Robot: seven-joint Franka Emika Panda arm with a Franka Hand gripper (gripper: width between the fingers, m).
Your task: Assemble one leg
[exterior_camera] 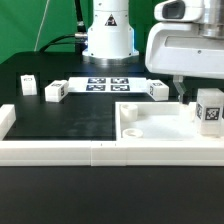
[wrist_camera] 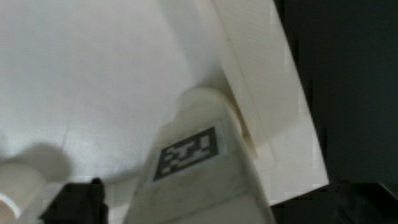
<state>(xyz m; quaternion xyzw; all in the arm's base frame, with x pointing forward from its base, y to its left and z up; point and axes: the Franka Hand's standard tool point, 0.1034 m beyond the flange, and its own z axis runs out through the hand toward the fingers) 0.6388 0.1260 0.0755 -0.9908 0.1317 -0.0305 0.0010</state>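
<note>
So here's where I'm at with the one-leg job. The leg I'm working on is standing upright at the near corner of the big white tabletop slab, on the exterior view's right, tag facing the camera. From the wrist view it looks like the leg is sitting right against the slab's raised edge, in or at the corner recess, but I can't tell if it's fully seated.

The gripper is hanging just beside the leg, on its left in the exterior view, with the jaws spread wide and nothing in them. So I'd call this the placed-and-let-go stage.

Three more little blocks sit back on the black mat: one far left, one next to it, one near the marker board.

Next move, I reckon: grab the leg again and twist or press it home, keeping it square so it doesn't tip.
</note>
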